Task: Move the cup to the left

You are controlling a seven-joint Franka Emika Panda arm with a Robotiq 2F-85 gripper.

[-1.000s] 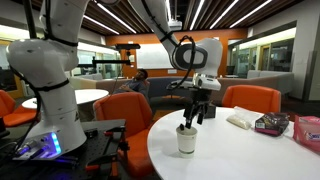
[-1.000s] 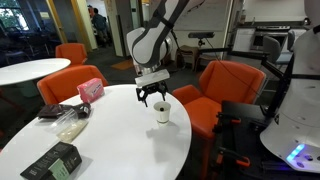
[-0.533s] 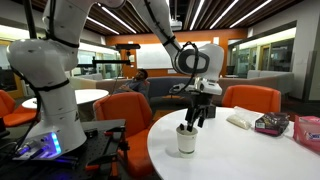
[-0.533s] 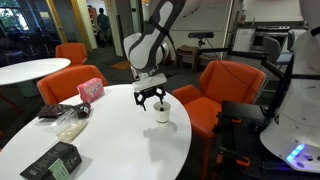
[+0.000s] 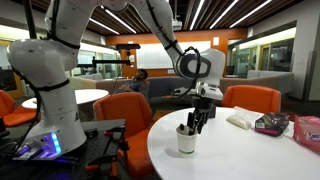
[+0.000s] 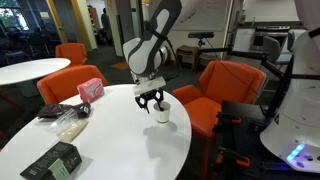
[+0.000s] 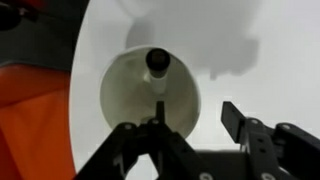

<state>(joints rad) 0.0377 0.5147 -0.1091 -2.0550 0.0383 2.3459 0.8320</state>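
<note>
The small white cup [image 5: 186, 140] stands on the round white table [image 5: 250, 155] near its edge, and also shows in an exterior view [image 6: 162, 112]. A dark item [image 7: 158, 62] sticks out of its top. My gripper [image 5: 197, 122] hangs open just above and beside the cup, as both exterior views show [image 6: 151, 100]. In the wrist view the cup [image 7: 125, 95] is seen from above. The gripper [image 7: 195, 115] has one finger over the cup's rim and the other fingertip [image 7: 232, 116] outside it over bare table. It holds nothing.
Farther along the table lie a pink box [image 6: 90, 89], a plastic bag [image 6: 68, 123], a dark packet [image 6: 52, 111] and a dark squarish box [image 6: 50, 161]. Orange chairs [image 6: 226, 84] stand around the table. My own arm's white base [image 5: 50, 80] stands nearby.
The open gripper has come down closer to the cup's top. The cup has not moved.
</note>
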